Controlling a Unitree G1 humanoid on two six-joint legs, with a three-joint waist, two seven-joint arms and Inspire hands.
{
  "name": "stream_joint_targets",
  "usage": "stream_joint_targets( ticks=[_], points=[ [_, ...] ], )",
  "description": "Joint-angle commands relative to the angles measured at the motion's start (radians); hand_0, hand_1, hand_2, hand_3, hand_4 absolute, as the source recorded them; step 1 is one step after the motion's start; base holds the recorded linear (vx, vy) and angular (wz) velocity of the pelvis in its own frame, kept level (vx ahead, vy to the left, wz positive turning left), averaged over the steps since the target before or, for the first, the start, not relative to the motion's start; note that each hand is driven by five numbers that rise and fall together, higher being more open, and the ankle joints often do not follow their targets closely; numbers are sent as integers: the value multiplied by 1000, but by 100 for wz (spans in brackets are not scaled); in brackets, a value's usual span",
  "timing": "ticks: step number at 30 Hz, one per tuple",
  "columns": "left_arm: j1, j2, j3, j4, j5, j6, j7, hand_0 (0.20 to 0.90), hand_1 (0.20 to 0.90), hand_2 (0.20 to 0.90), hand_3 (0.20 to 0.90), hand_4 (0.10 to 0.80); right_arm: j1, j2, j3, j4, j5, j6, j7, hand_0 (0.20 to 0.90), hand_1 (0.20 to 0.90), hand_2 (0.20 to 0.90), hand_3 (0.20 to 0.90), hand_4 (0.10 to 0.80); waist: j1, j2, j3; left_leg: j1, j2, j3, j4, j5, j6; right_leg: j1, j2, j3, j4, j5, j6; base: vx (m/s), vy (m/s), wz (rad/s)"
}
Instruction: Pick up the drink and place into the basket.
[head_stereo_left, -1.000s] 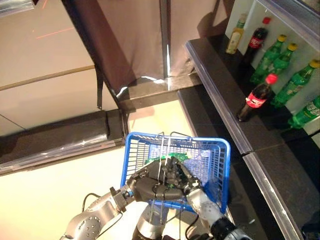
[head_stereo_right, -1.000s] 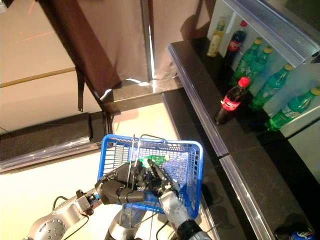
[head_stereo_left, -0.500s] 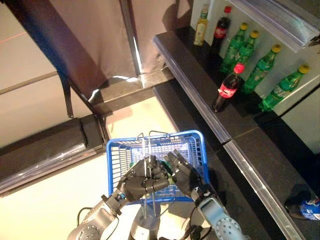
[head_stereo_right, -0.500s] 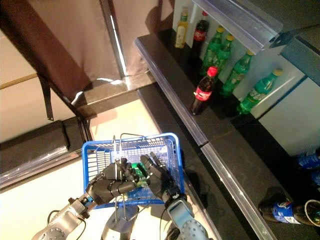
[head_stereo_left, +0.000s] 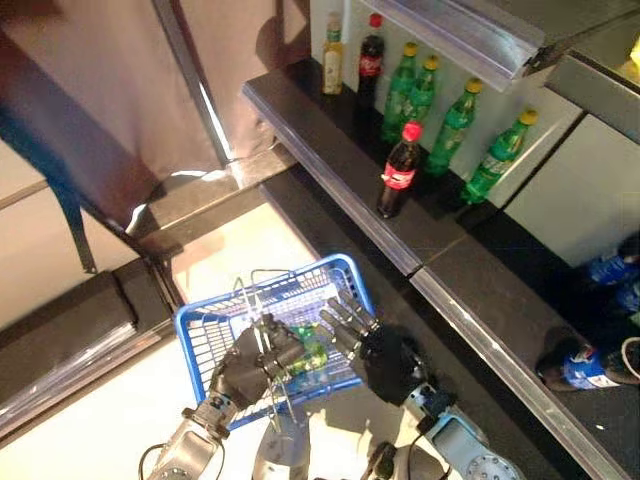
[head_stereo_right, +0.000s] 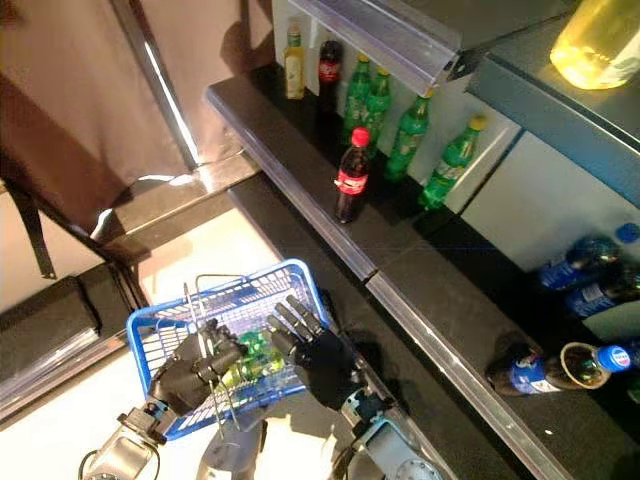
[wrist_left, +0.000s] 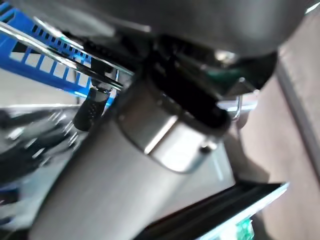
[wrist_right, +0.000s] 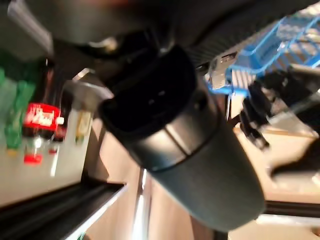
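Observation:
My left hand (head_stereo_left: 248, 368) is shut on the thin wire handles (head_stereo_left: 262, 300) of the blue basket (head_stereo_left: 196, 335) and holds it up in front of me. A green drink (head_stereo_left: 306, 348) lies inside the basket between my two hands. My right hand (head_stereo_left: 388, 358) is at the basket's right rim with its fingers (head_stereo_left: 340, 322) straight and open, holding nothing. On the dark shelf (head_stereo_left: 330, 160) to the right a cola bottle with a red cap (head_stereo_left: 398, 172) stands in front of green bottles (head_stereo_left: 456, 122). The basket also shows in the right wrist view (wrist_right: 272, 47).
A yellowish bottle (head_stereo_left: 333, 55) and a dark cola bottle (head_stereo_left: 370, 58) stand at the shelf's far end. Blue-labelled bottles (head_stereo_left: 585, 365) stand on the same shelf, further right. A brown curtain (head_stereo_left: 90, 90) and a dark floor ledge (head_stereo_left: 70, 330) are at the left.
The camera has swung towards the shelf, so the whole picture shifted left. My right hand has risen at the basket's right side, fingers still open. The green drink stays in the basket.

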Motion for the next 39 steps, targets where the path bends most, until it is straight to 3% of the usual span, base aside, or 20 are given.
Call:
stream_joint_targets(
  ticks=[1,5,8,9,17,18,22,25,30,32,33,34,36,37,39],
  points=[
    [7,-36,9,-156,-57,-151,-65,300,300,300,200,100,7,11,-39,-114,-44,-20,193,900,900,900,900,800,-13,-19,-95,41,-2,38,66,-55,24,48,35,31,-213,229,-11,-9,-45,-12],
    [3,-70,24,22,-2,-237,30,300,300,300,200,100,35,6,-87,-67,-67,-23,298,900,900,900,900,800,-58,-40,-148,83,17,81,8,-50,23,59,43,78,-284,259,5,-44,-16,-46],
    [1,-79,30,62,-3,-248,43,300,300,300,200,100,41,6,-104,-50,-63,-23,321,900,900,900,900,800,-68,-44,-158,92,20,90,-5,-48,22,60,44,88,-297,265,8,-36,-6,-38],
    [-5,-106,56,155,6,-277,93,300,300,300,200,100,57,15,-138,-8,-62,-19,359,900,900,900,900,800,-92,-53,-187,116,28,118,-39,-46,21,62,46,115,-333,282,17,-56,-10,-29],
    [-45,-152,109,348,38,-335,244,300,300,300,200,100,81,34,-207,113,-166,-73,317,900,900,900,900,800,-153,-73,-239,150,34,178,-77,-59,22,62,44,172,-404,319,31,-32,9,-44],
    [-77,-179,130,448,52,-350,304,300,300,300,200,100,80,49,-233,220,-221,-102,242,900,900,900,900,800,-186,-76,-256,166,33,210,-84,-74,24,60,41,199,-430,333,37,-18,56,-38],
    [-109,-220,156,576,52,-368,313,300,300,300,200,100,78,97,-257,401,-302,-160,114,900,900,900,900,800,-221,-73,-266,189,23,250,-89,-102,36,59,29,225,-452,352,51,-5,54,-65],
    [-128,-244,160,674,83,-378,333,300,300,300,200,100,73,157,-290,583,-379,-219,-94,900,900,900,900,800,-253,-69,-266,212,13,292,-101,-122,47,49,6,249,-471,385,76,-1,14,-52],
    [-144,-242,194,763,98,-358,401,300,300,300,200,100,45,181,-313,709,-460,-237,-222,900,900,900,900,800,-268,-66,-261,243,15,342,-117,-130,46,38,-15,225,-488,425,103,-4,-58,-56],
    [-147,-227,250,836,106,-360,422,300,300,300,200,100,10,177,-319,820,-603,-252,-301,900,900,900,900,800,-263,-57,-261,270,29,415,-139,-128,42,13,-23,143,-449,427,114,-47,-122,-63],
    [-147,-227,250,836,106,-360,422,300,300,300,200,100,10,177,-319,820,-603,-252,-301,900,900,900,900,800,-263,-57,-261,270,29,415,-139,-128,42,13,-23,143,-449,427,114,-40,-174,-103],
    [-133,-217,278,866,75,-364,441,300,300,300,200,100,-17,167,-320,894,-670,-230,-383,900,900,900,900,800,-249,-49,-262,300,35,450,-163,-142,35,-2,-17,64,-383,393,124,-43,-209,-118],
    [-133,-214,296,895,38,-380,438,300,300,300,200,100,-33,167,-328,948,-688,-238,-402,900,900,900,900,800,-244,-46,-263,303,42,469,-170,-138,33,-4,-5,34,-364,368,110,-46,-286,-107],
    [-147,-209,340,962,-59,-395,425,300,300,300,200,100,-60,170,-348,1057,-704,-264,-410,900,900,900,900,800,-241,-50,-266,296,49,457,-157,-141,31,-1,38,47,-389,353,77,-13,-381,-67],
    [-156,-209,359,987,-104,-403,420,300,300,300,200,100,-74,169,-348,1092,-730,-263,-434,900,900,900,900,800,-243,-52,-267,295,58,448,-150,-141,26,-2,62,64,-396,346,62,16,-464,-92]
  ],
)
